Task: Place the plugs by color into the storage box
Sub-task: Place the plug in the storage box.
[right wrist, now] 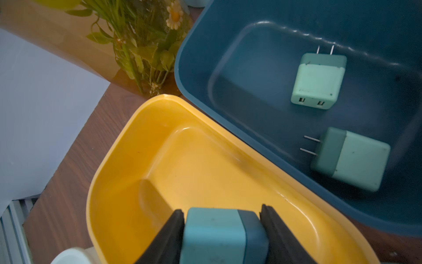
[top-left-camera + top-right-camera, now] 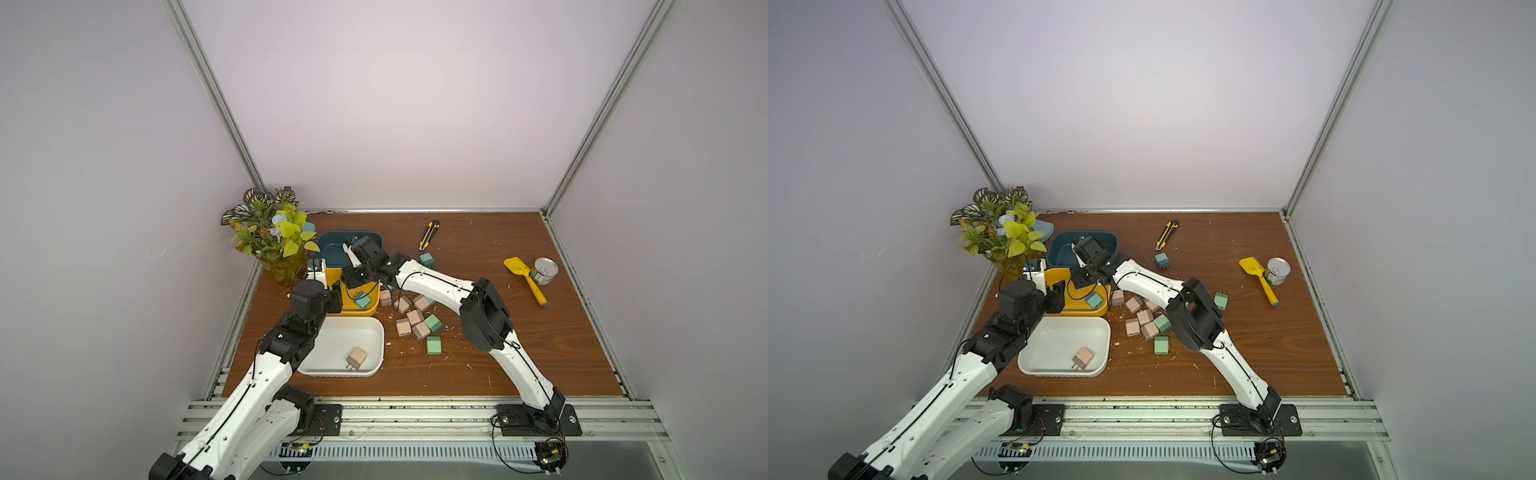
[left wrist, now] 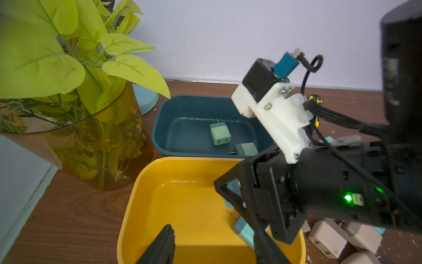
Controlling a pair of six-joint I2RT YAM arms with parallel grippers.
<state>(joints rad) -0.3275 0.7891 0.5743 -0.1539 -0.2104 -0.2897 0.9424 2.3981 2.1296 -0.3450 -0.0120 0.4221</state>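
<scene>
The storage box is three tubs in a row: dark teal [image 2: 332,245] at the back, yellow [image 2: 374,309] in the middle, white [image 2: 332,340] in front. My right gripper [image 1: 222,210] is shut on a teal-blue plug [image 1: 214,233], held low inside the yellow tub [image 1: 194,146]. My left gripper [image 3: 214,246] is open and empty over the yellow tub's near left part. Two mint green plugs [image 1: 318,81] [image 1: 351,158] lie in the dark teal tub [image 1: 251,68]. A pink plug [image 2: 356,357] lies in the white tub. Several pink and green plugs [image 2: 411,318] lie loose on the table.
A plant in an amber vase [image 2: 270,237] stands close to the left of the tubs. A utility knife [image 2: 429,235] lies at the back. A yellow shovel [image 2: 525,278] and a tin can [image 2: 545,270] lie at the right. A lone teal plug [image 2: 427,259] sits behind my right forearm.
</scene>
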